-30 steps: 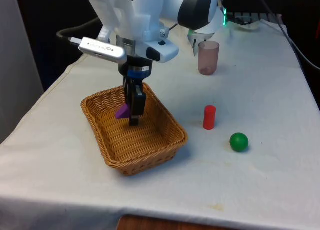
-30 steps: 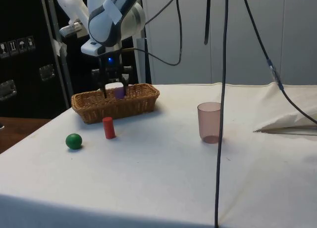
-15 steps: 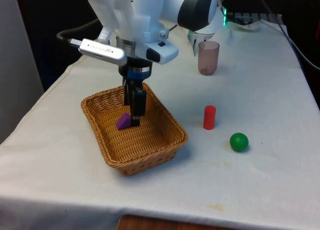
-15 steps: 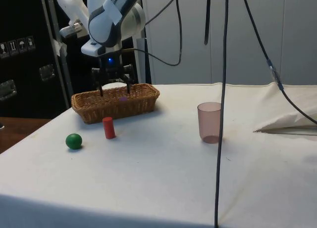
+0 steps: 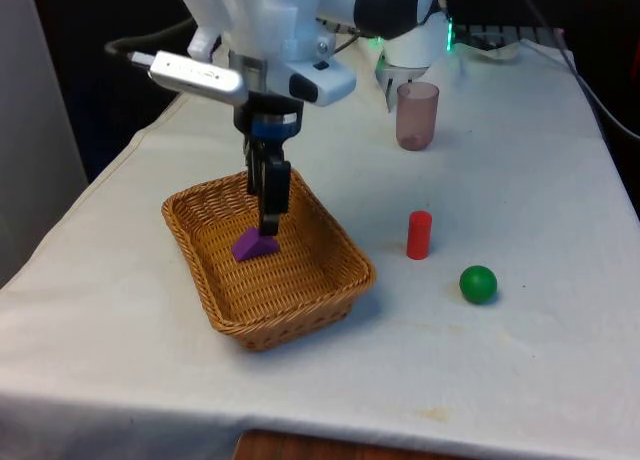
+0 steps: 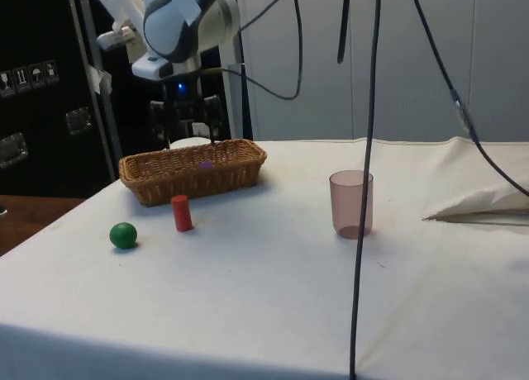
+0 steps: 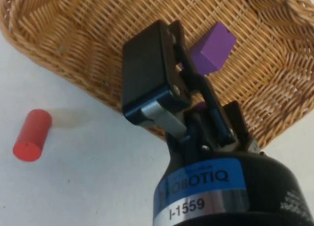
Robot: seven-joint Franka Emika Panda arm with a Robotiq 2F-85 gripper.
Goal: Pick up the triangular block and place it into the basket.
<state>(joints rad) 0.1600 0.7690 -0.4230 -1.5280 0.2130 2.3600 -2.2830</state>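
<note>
My black two-finger claw [image 5: 268,220] hangs over the woven wicker basket [image 5: 330,292], its fingers spread apart and gripping nothing. In the side view the claw [image 6: 191,140] sits just above the basket's rim [image 6: 240,160], with clear space between the two fingertips. The purple triangular block [image 5: 256,244] lies on the basket floor, just below my fingertips and free of them; it rests near the middle of the basket, a little toward the far side wall. From my wrist I see the block [image 7: 213,48] lying on the weave beyond my near finger [image 7: 152,64], apart from it.

On the white cloth surface [image 5: 520,380], off to the front view's right of the basket, a small red cylinder [image 5: 419,234] stands upright, and a green ball [image 5: 478,284] sits near it, closer to the camera. A translucent pinkish plastic cup [image 5: 417,115] stands farther back, well apart from the basket.
</note>
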